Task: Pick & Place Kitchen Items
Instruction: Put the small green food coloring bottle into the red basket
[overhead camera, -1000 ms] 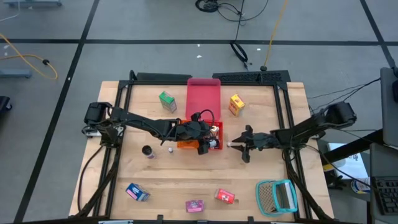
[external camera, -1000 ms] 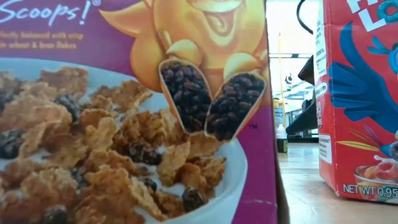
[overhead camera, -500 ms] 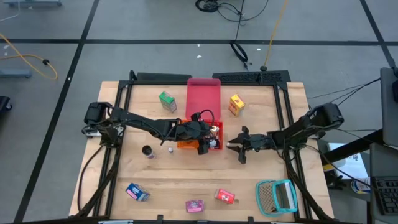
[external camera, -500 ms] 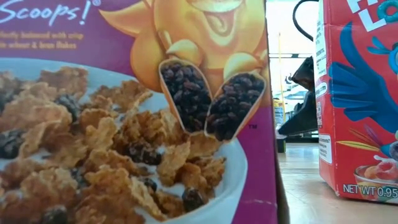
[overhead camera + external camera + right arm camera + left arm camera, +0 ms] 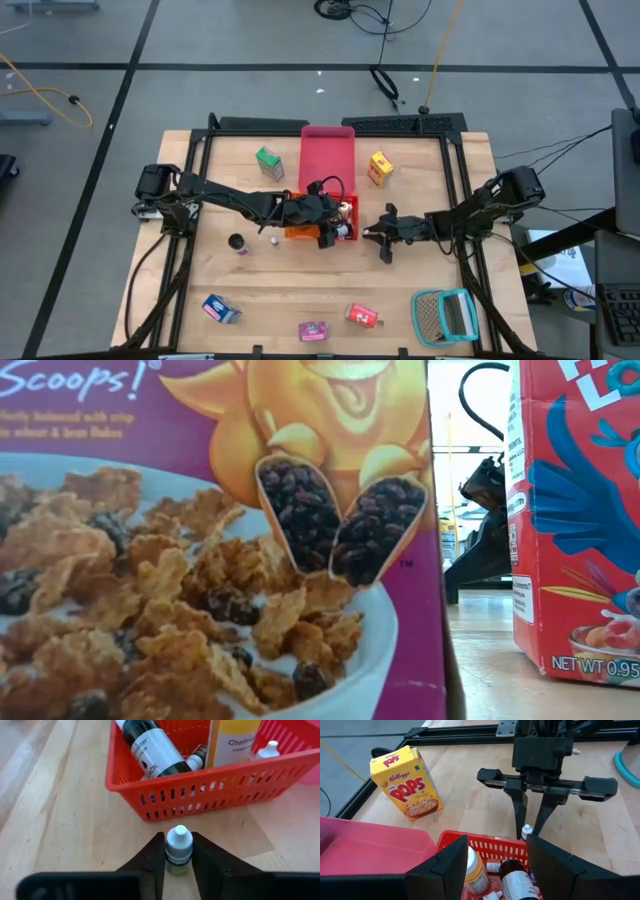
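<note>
My right gripper (image 5: 372, 233) stands just right of the red mesh basket (image 5: 300, 232) and is shut on a tiny white-capped bottle (image 5: 178, 840). The basket (image 5: 200, 785) holds a dark bottle (image 5: 150, 750), a yellow bottle (image 5: 235, 740) and smaller ones. My left gripper (image 5: 335, 222) hovers open over the basket's right part, its fingers (image 5: 447, 870) spread wide above the bottles. Across the table lie a green box (image 5: 268, 162), a yellow box (image 5: 380, 167), a dark can (image 5: 237, 242), and blue (image 5: 220, 308), pink (image 5: 313, 330) and red (image 5: 362, 316) boxes. My right gripper pinches the tiny bottle's white cap between its two fingers (image 5: 152, 857). The fingers slant down from the table's right side. The bottle stands upright with its cap (image 5: 526, 828) on top; whether its base is on the table I cannot tell.
A pink-red tray (image 5: 327, 160) lies behind the basket. A teal mesh basket (image 5: 445, 315) sits at the near right corner. In the low view a purple cereal box (image 5: 220, 560) and a red box (image 5: 575, 510) block nearly everything; my right arm (image 5: 485, 530) shows between them.
My right gripper, only now shut on the tiny bottle, has moved a short way toward the table's left, closer to the red basket. In the low view its arm has come into the gap between the two boxes. The left arm has kept still.
</note>
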Robot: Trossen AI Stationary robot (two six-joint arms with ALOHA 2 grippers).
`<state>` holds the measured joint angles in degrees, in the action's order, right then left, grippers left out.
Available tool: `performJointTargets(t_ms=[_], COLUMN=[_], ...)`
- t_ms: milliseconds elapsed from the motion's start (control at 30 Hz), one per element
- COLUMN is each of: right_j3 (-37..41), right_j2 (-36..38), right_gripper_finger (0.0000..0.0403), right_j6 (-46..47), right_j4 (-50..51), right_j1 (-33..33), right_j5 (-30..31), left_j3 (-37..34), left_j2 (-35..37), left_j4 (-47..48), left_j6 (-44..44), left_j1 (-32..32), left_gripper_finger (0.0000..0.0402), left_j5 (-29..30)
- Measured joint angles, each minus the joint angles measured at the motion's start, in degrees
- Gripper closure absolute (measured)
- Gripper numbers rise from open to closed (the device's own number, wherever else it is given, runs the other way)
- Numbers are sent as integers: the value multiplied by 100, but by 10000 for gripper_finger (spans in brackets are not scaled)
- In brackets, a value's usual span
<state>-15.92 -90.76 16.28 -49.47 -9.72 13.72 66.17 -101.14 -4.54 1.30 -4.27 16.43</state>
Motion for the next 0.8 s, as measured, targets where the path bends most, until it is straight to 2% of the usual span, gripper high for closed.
performJointTargets(t_ms=[367,567,800], right_j3=[-4,-4,-4], right_j2=[333,1171,2296], right_gripper_finger=[344,345,345], right_j6=[57,100,-34], right_j4=[352,1125,1346], right_j1=[0,0,0], right_j5=[-25,-13,-24], left_j3=[0,0,0], left_j2=[0,0,0], left_j4=[1,2,1], left_j6=[0,2,0], left_j1=[0,0,0], left_gripper_finger=[202,202,202], left_j5=[0,1,2])
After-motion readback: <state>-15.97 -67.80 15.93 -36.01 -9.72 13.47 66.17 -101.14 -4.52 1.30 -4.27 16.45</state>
